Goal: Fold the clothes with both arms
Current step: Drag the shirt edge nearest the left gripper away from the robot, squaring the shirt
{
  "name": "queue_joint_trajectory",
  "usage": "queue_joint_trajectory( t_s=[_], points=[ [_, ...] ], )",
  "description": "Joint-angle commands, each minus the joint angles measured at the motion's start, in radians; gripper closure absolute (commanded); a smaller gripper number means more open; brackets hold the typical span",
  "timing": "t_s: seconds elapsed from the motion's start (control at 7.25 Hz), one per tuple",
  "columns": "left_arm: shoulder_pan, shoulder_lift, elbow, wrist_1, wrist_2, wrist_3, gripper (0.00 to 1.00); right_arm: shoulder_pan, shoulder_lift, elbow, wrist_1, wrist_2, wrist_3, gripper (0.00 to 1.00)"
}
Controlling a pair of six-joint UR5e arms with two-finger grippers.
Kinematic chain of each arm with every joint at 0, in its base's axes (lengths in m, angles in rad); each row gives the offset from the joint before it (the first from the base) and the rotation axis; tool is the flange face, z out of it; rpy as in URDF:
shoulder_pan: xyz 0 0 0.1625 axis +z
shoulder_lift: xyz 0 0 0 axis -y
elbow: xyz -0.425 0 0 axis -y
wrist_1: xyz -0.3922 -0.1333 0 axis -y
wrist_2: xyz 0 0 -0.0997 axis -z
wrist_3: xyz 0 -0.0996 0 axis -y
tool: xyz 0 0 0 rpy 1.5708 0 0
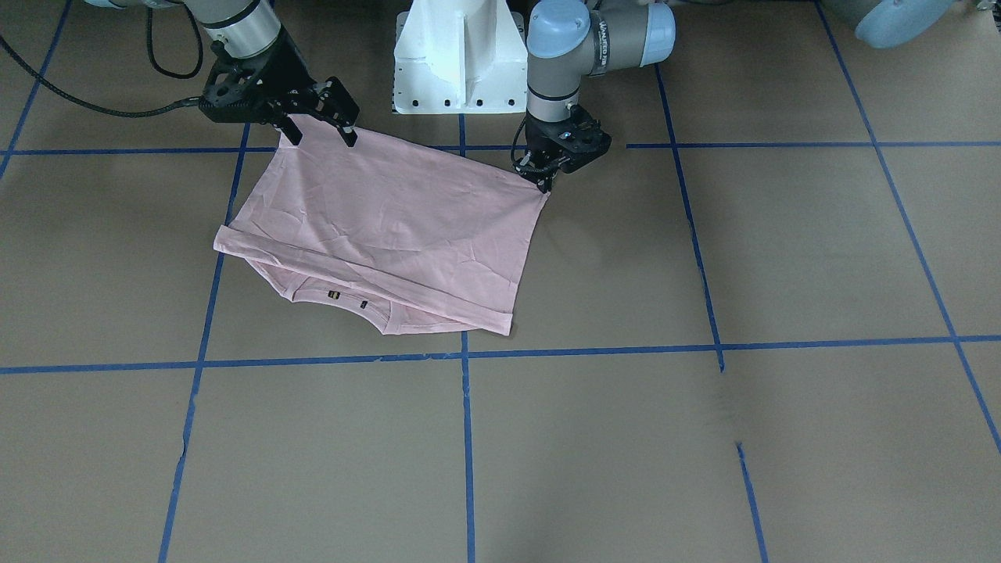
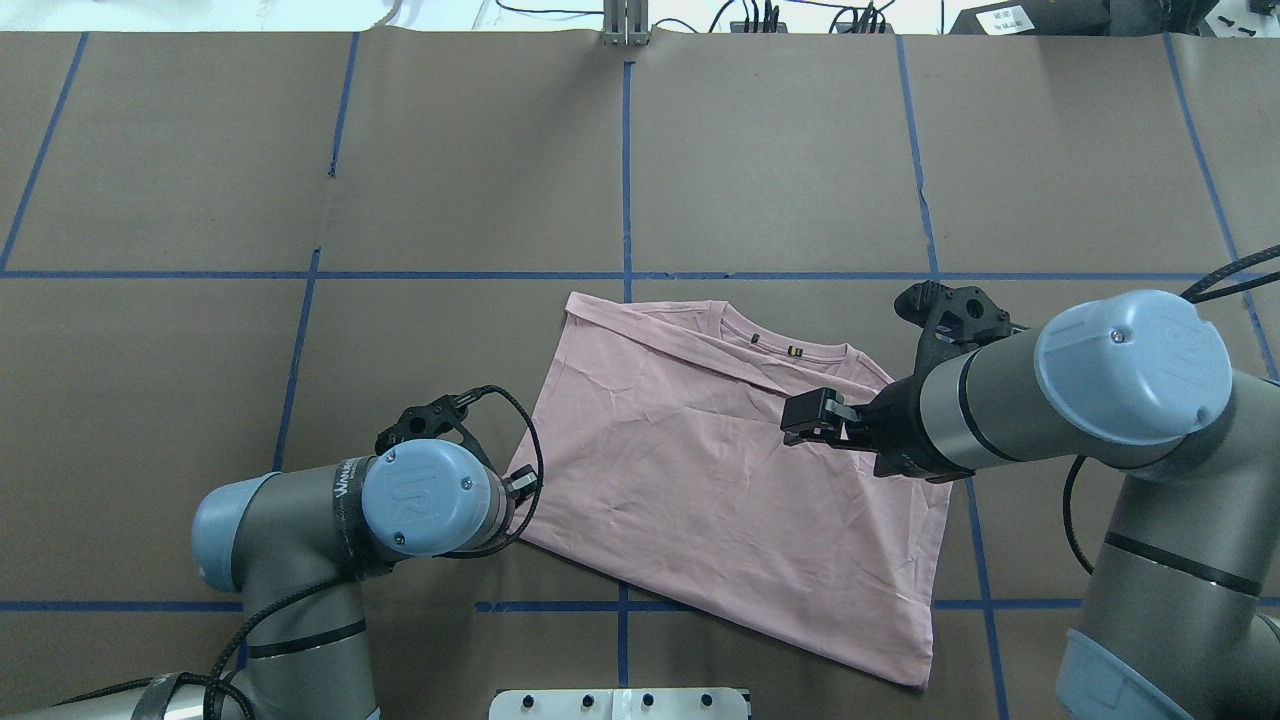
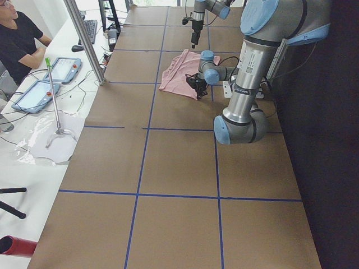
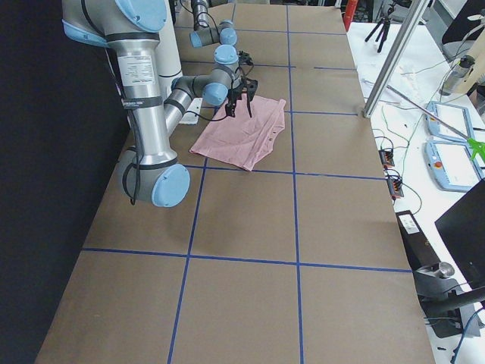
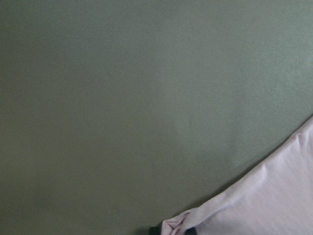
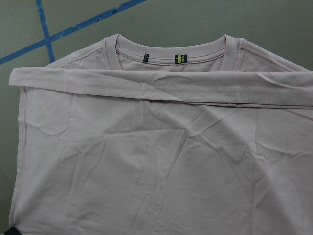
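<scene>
Along the base-side hem (image 1: 422,156), hold the T-shirt (image 1: 391,227) clamped in left gripper (image 1: 545,181); shut wide-spread right gripper (image 1: 321,131) on its corner. Carry both level toward collar (image 6: 164,55).

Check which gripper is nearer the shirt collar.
Right. The right gripper hangs open above the shirt, near the collar; the left gripper pinches a far corner.

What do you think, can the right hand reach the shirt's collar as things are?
Probably yes: the right hand hangs open over the T-shirt, and the collar lies bare just beyond it, with nothing in between.
</scene>
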Motion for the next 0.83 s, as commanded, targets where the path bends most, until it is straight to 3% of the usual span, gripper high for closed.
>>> queue_joint_trajectory(
  t_s=[0.0, 0.41, 0.69],
  points=[
    [-0.012, -0.001, -0.006, 0.0, 0.0, 0.005, 1.0, 0.001, 0.0, 0.0, 0.0, -0.002, 0.002, 0.0],
    [-0.13, -0.004, 0.005, 0.001, -0.002, 0.106, 1.0, -0.001, 0.0, -0.017, 0.0, -0.002, 0.0, 0.0],
    [-0.216, -0.033, 0.075, -0.026, -0.003, 0.169, 1.0, 0.001, 0.0, -0.02, 0.0, -0.002, 0.002, 0.0]
  ],
)
